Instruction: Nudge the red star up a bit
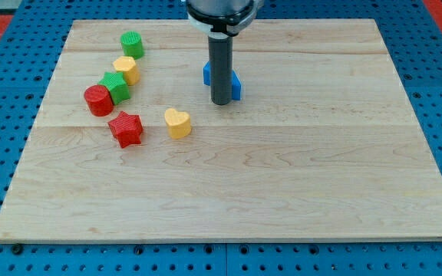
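Moving before a blue block (234,84), my tip (221,102), no hand, red star (126,128) well left.

No readable text, labels or numbers anywhere.

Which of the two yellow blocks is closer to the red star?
The yellow heart-shaped block, just to the view's right of the red star block. The other yellow block sits higher up, between the two green blocks.
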